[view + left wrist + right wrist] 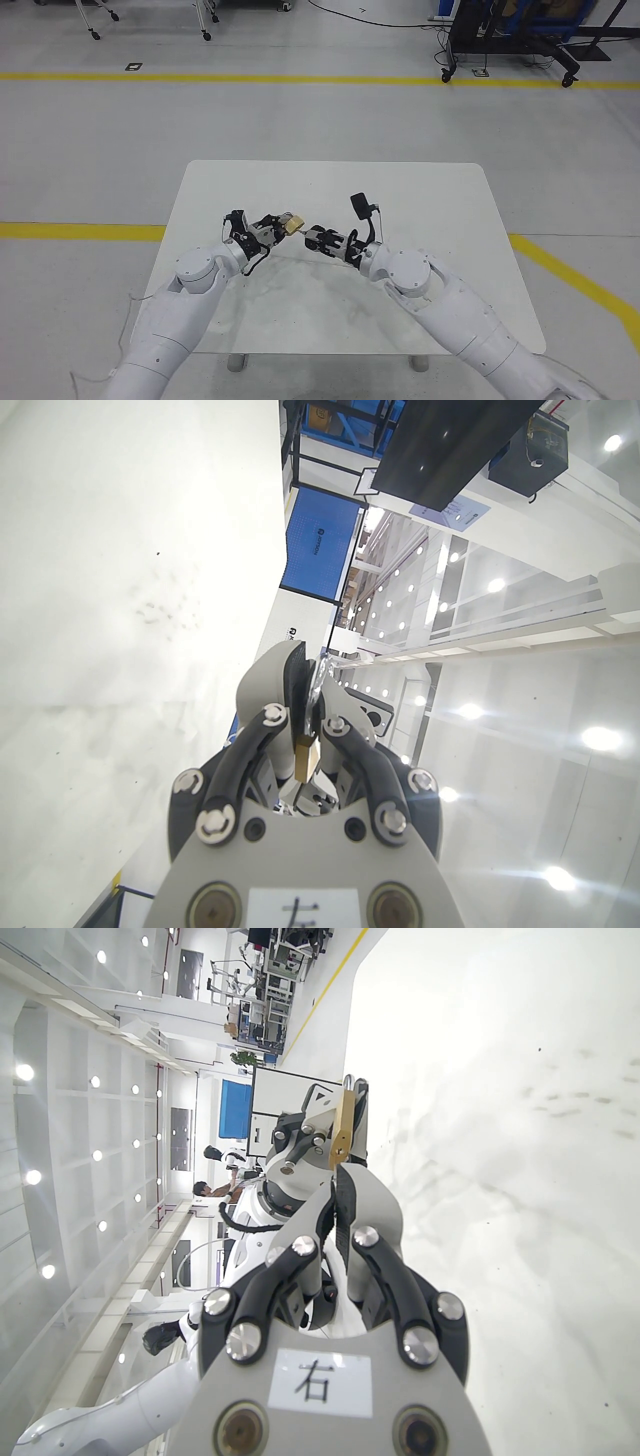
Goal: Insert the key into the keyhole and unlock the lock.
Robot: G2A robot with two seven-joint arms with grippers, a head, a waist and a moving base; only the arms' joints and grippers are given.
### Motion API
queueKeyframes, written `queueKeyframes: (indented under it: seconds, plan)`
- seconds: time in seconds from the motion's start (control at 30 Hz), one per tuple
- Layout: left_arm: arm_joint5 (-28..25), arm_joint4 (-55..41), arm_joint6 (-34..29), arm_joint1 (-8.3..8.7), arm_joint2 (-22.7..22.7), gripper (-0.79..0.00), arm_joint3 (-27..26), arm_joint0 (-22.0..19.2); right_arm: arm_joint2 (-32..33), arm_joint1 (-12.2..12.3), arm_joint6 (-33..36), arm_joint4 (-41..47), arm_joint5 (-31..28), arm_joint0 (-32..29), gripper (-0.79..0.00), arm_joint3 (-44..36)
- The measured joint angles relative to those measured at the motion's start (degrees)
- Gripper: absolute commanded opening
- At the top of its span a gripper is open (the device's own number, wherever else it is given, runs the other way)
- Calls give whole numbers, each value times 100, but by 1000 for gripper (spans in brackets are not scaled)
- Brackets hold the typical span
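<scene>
While your left gripper (312, 674) clamps the brass lock (342, 1128) above the table (440, 200), your right gripper (341, 1178) sits pinched shut just beside its bottom end.

The left end effector (312, 672) mostly hides the shackle of the lock (306, 761).
</scene>
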Motion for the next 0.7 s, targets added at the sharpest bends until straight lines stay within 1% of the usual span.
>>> queueKeyframes:
  seconds: [0.23,0.4,0.53,0.7]
  plan:
    - [-43,67,103,-19,-1,-785,-56,32,-47,-76,-551,-379,208,-54,-785,-65]
    - [-124,171,290,-29,-11,-785,-204,105,-74,-127,-702,-475,293,-99,-785,-133]
    - [-123,165,455,-38,-56,-785,-294,178,-43,-171,-818,-435,254,-145,-785,-152]
    - [22,-137,793,-69,-149,-785,-342,261,50,-212,-995,-343,158,-221,-785,-157]
